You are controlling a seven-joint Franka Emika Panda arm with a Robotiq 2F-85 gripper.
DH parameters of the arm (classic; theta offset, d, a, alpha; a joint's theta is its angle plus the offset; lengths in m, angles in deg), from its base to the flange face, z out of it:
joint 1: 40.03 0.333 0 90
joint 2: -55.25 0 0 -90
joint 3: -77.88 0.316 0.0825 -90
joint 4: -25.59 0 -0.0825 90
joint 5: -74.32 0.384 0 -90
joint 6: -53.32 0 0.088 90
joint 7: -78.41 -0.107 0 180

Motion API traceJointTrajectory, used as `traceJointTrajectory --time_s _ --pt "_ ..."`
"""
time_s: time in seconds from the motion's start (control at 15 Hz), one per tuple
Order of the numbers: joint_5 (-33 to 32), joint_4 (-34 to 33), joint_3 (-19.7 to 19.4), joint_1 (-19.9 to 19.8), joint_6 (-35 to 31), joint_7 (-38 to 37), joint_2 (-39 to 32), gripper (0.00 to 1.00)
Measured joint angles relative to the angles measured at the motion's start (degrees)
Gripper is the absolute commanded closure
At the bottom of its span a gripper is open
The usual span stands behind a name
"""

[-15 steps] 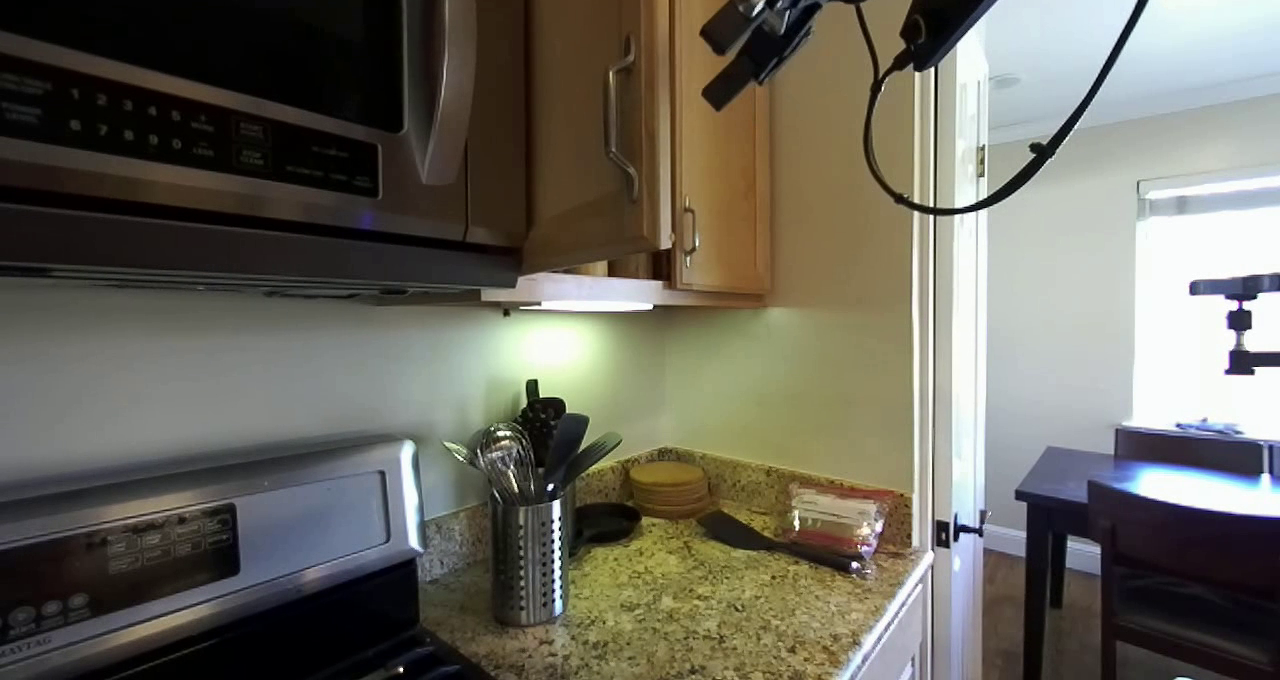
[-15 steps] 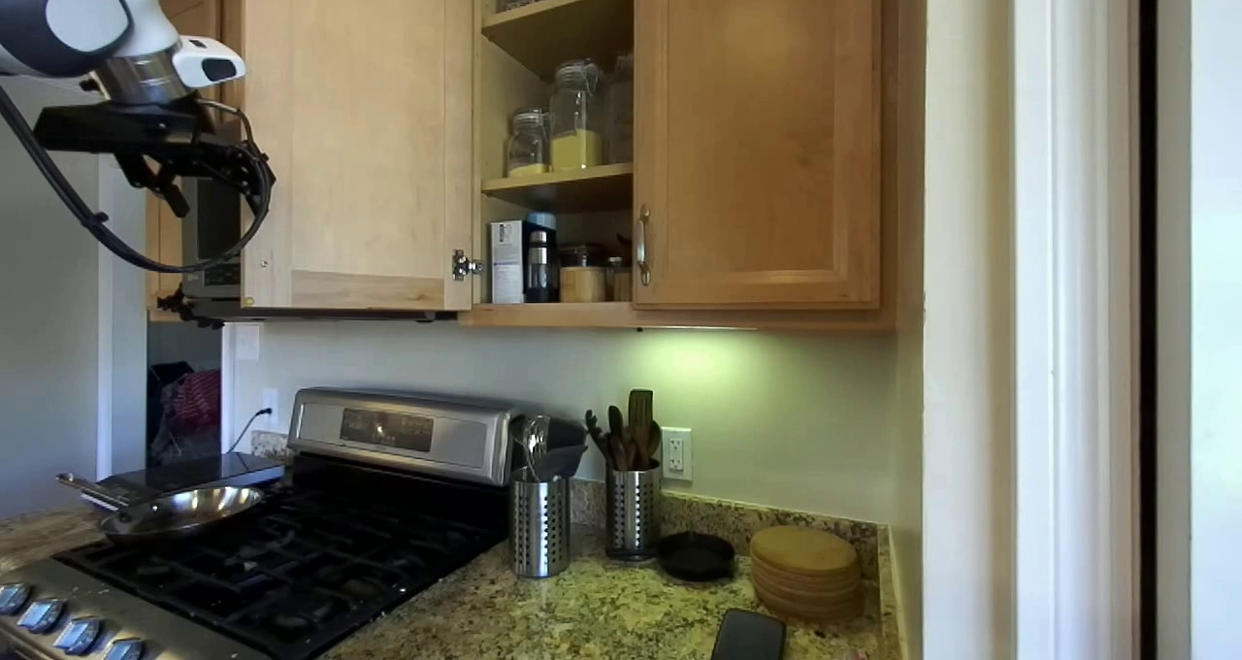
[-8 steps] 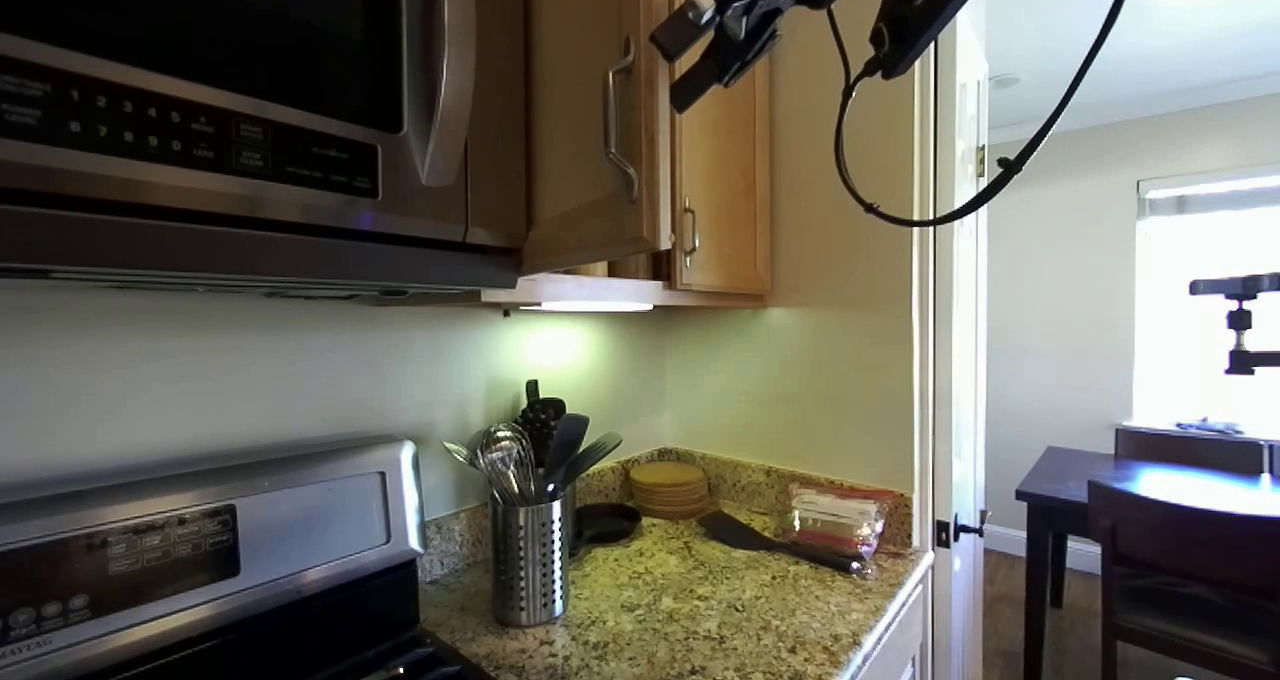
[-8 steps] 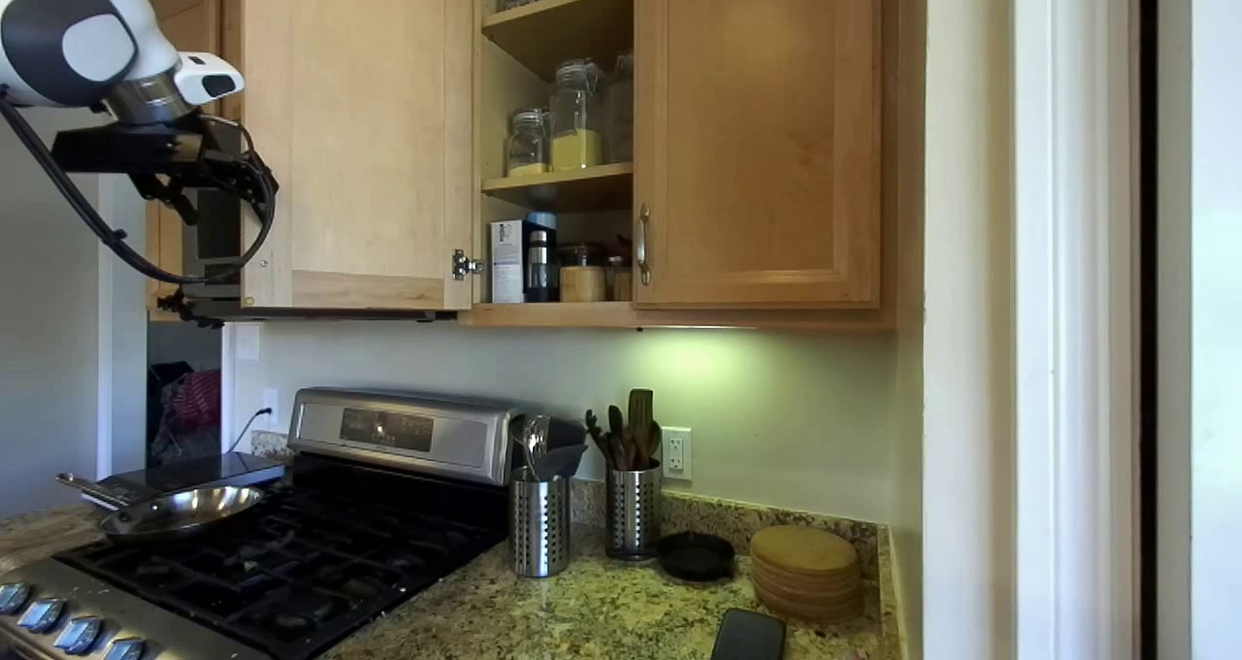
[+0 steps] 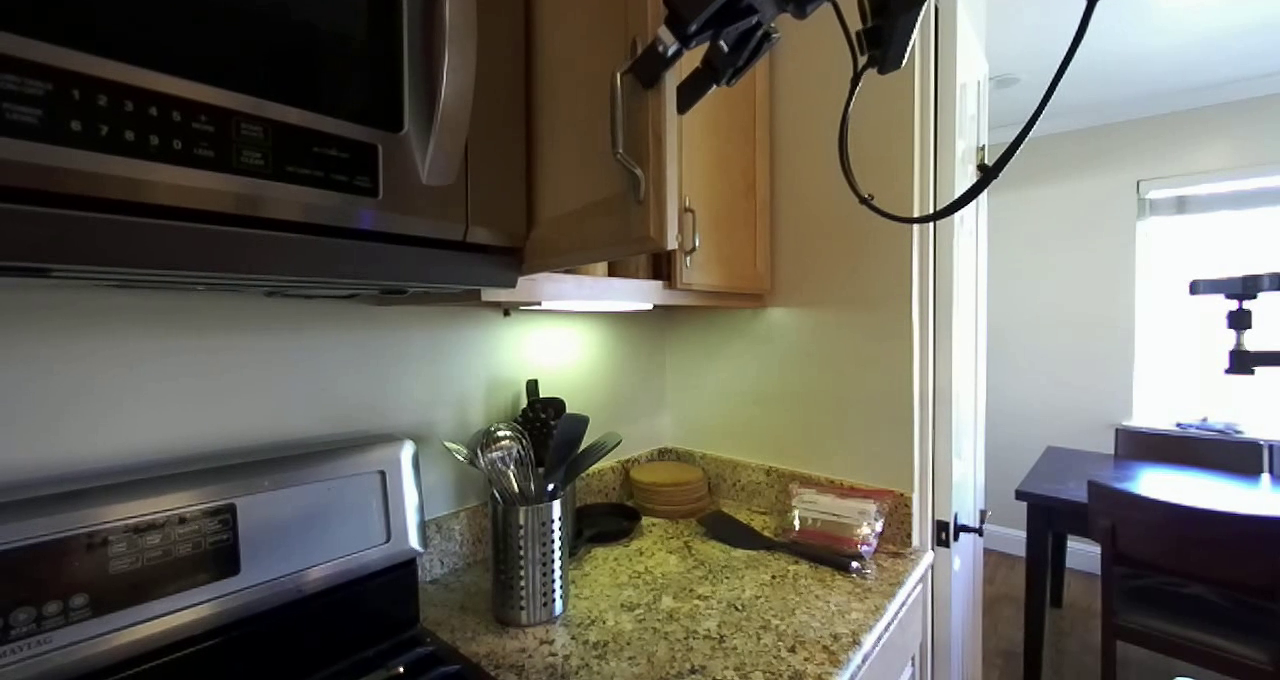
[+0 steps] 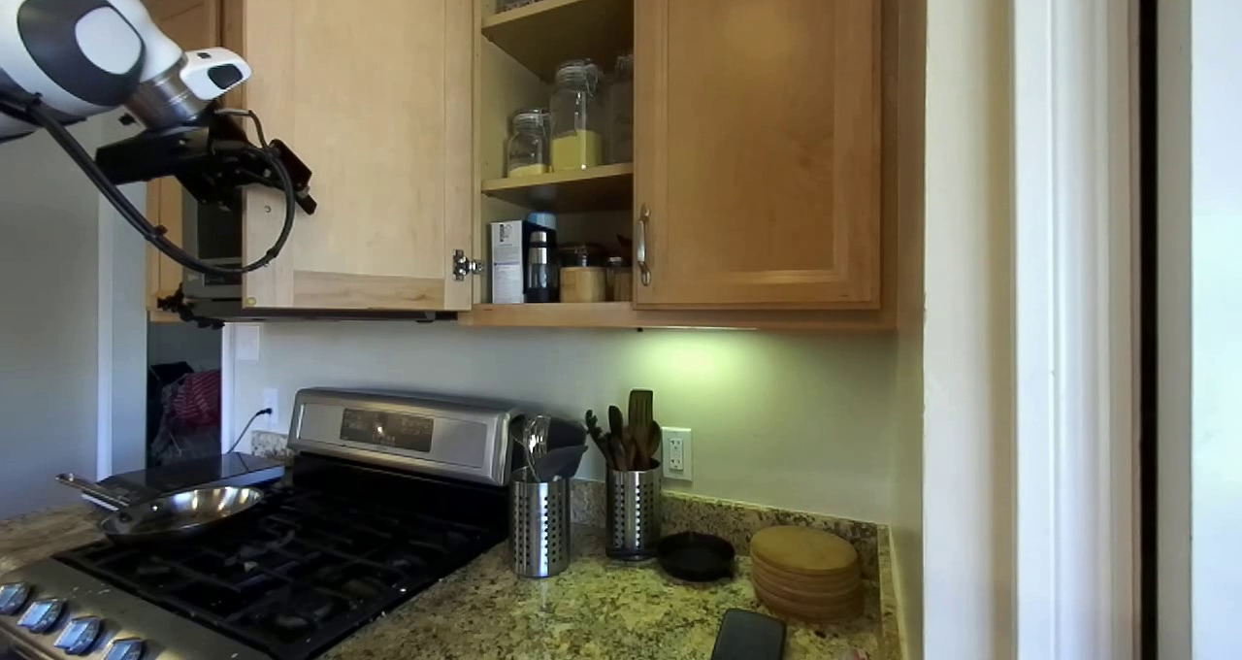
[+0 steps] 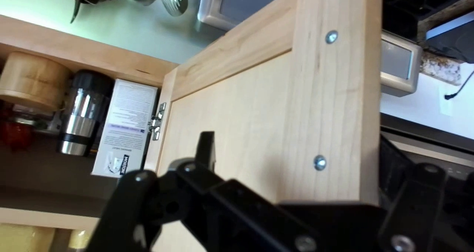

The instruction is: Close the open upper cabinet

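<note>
The upper cabinet (image 6: 553, 315) hangs on the wall above the granite worktop (image 6: 602, 621), its door (image 6: 369, 136) swung well out on a silver hinge (image 6: 466, 265), leaving the shelves in plain sight. The gripper (image 5: 663, 90) is at the free edge of that door, its fingers (image 7: 205, 150) spread wide with the edge standing between them. In the wrist view one finger is on the inner side of the door, the other on the outer. In an exterior view the outer finger overlaps the upper end of the slim silver bar handle (image 5: 620, 130); whether either finger touches the door or handle cannot be told.

On the middle shelf (image 6: 558, 186) stand glass jars (image 6: 576, 141) with yellow contents; below are a white Morton box (image 7: 126, 128), a cylindrical black-and-silver container (image 7: 78, 118) and a light wooden canister (image 7: 35, 79). The microwave (image 5: 200, 20) is just beside the cabinet. Two perforated steel utensil holders (image 6: 539, 529), a small black pan (image 6: 695, 555) and a stack of round tan discs (image 6: 805, 573) occupy the worktop, near a black spatula (image 5: 745, 535) and a clear plastic bag (image 5: 838, 520).
</note>
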Motion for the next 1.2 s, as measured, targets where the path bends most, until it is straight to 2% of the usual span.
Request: traceJointTrajectory --time_s 0.27,0.73,0.93,1.2 --pt "-2.5 -0.1 1.6 -1.5 0.1 -3.2 0.3 0.00" --pt "-3.1 0.2 1.2 -1.6 1.1 -3.9 0.9 0.00" --pt "-3.1 1.2 -0.5 -1.6 3.5 -3.8 2.1 0.00" --pt "-3.0 5.0 -5.7 -1.5 4.5 -2.1 4.6 0.00"
